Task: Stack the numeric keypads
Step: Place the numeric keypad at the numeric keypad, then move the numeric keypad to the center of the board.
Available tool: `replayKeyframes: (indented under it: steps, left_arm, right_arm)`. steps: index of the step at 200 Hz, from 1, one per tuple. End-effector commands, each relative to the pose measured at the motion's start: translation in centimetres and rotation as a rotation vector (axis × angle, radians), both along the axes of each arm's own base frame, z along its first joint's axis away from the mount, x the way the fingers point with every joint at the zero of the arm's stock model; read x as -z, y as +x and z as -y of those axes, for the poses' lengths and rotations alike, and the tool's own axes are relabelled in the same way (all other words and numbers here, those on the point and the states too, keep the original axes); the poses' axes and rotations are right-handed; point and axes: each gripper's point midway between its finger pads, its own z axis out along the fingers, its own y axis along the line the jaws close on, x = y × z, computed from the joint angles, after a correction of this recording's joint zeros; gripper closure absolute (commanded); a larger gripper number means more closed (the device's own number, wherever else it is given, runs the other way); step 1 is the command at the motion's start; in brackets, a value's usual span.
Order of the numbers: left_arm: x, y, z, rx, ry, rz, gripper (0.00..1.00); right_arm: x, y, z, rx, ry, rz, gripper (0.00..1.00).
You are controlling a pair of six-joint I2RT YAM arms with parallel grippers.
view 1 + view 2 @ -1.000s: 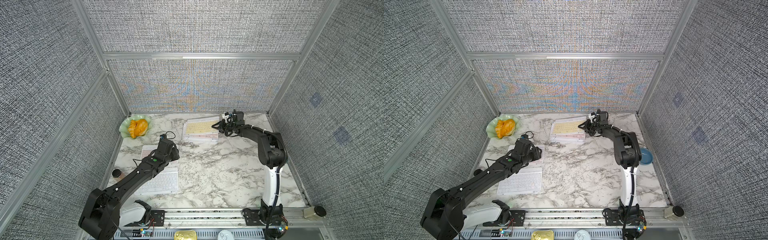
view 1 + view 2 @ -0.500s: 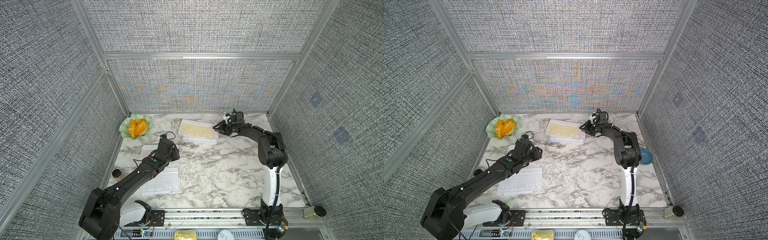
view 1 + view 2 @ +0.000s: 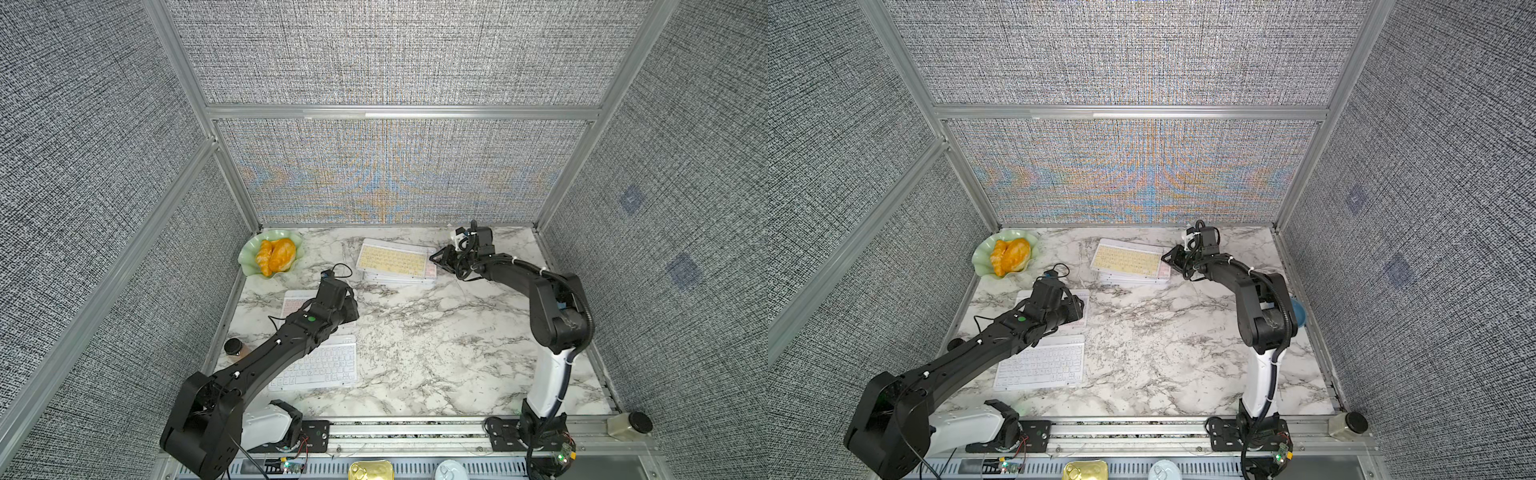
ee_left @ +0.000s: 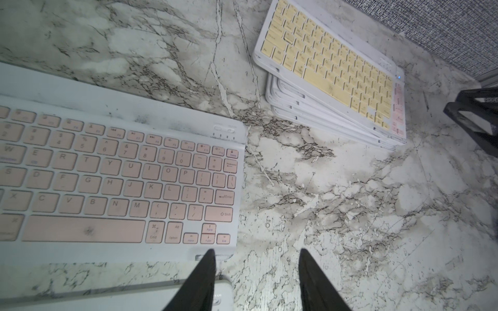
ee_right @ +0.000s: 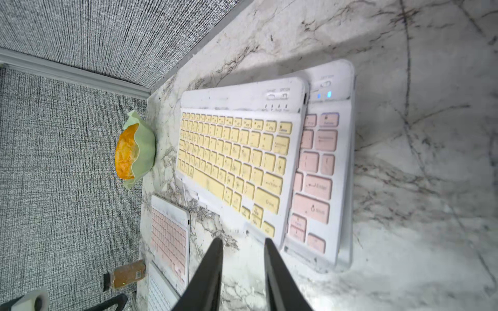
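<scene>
At the back middle lies a stack of numeric keypads [image 3: 395,276], a yellow-keyed one [image 3: 392,259] [image 5: 231,156] on top, skewed so that a pink one [image 5: 315,167] shows beneath it. My right gripper [image 5: 244,247] [image 3: 436,257] hovers just off the stack's right end, open, with only marble between its fingers. A loose pink keypad [image 4: 107,175] [image 3: 296,302] lies flat at the left, a white one [image 3: 328,365] [image 3: 1044,365] in front of it. My left gripper [image 4: 256,258] is open and empty over the pink keypad's right front corner.
A green leaf-shaped dish holding orange pastry [image 3: 272,257] sits in the back left corner. A small brown jar [image 3: 233,347] stands at the left edge, another jar [image 3: 627,426] on the front rail at right. A blue bowl [image 3: 1298,316] lies behind the right arm.
The yellow keypad has come down flat onto the stack. My right gripper has let go of it, opened and drawn slightly back to the right. The left arm has not moved.
</scene>
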Motion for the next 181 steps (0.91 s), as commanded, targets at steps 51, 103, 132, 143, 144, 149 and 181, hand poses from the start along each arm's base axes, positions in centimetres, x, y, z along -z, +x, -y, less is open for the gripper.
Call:
replayKeyframes:
  steps: [51, 103, 132, 143, 144, 149, 181]
  left_arm:
    - [4.2, -0.7, -0.8, 0.019, 0.139, -0.157, 0.50]
    - [5.2, 1.0, -0.2, 0.053, 0.173, -0.123, 0.50]
    - [5.1, 2.8, 0.1, 0.063, 0.166, -0.087, 0.50]
    - [5.2, 3.3, 0.3, 0.072, 0.162, -0.077, 0.50]
    - [5.2, 3.3, 0.3, 0.073, 0.162, -0.076, 0.50]
    - [5.4, 3.5, 0.3, 0.075, 0.166, -0.078, 0.50]
    - [6.4, 4.1, 0.9, 0.109, 0.158, -0.096, 0.50]
  right_arm:
    - [0.4, -8.1, -1.0, -0.032, -0.109, 0.047, 0.67]
    - [2.7, -12.6, -0.2, -0.046, -0.143, 0.004, 0.60]
    - [2.8, -13.4, -0.1, -0.051, -0.129, 0.001, 0.58]
    - [2.7, -13.5, -0.2, -0.053, -0.121, 0.004, 0.57]
    - [2.7, -13.6, -0.2, -0.052, -0.121, 0.003, 0.57]
    - [2.7, -13.6, -0.2, -0.053, -0.119, 0.004, 0.57]
    - [2.4, -14.0, -0.1, -0.059, -0.117, 0.008, 0.57]
